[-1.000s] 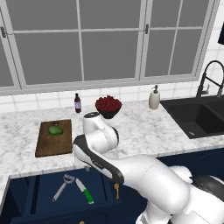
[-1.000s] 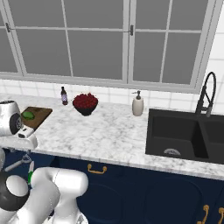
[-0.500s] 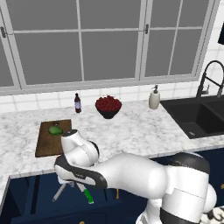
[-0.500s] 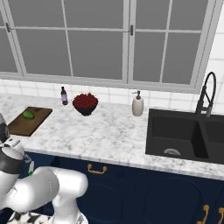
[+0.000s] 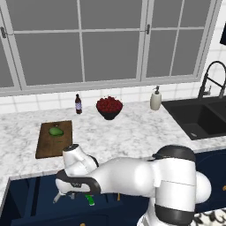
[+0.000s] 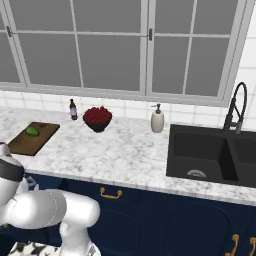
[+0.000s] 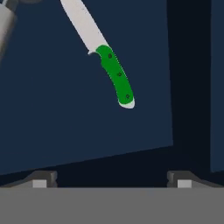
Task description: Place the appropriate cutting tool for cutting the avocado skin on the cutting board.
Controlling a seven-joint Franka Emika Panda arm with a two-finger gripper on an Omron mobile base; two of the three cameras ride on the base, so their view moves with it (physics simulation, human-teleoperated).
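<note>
The knife (image 7: 116,76), with its bright green handle and pale blade, lies on the dark blue floor of an open drawer, seen from straight above in the hand view. My gripper (image 7: 111,183) hangs over it, open, with the two fingertips (image 7: 41,181) wide apart and nothing between them. In the left base view the green handle (image 5: 90,199) peeks out under my bent arm. The avocado (image 5: 55,131) rests on the dark brown cutting board (image 5: 46,148) at the counter's left. From the right base view, the avocado (image 6: 32,131) and the board (image 6: 25,145) show there too.
A grey peeler (image 5: 58,197) lies in the drawer left of the knife. On the counter stand a dark bottle (image 5: 78,104), a bowl of red fruit (image 5: 109,107) and a soap dispenser (image 5: 155,99). A black sink (image 5: 201,117) is at the right.
My arm has folded down from counter height into the open drawer, bringing the hand low over the knife. The board, avocado and knife have stayed put.
</note>
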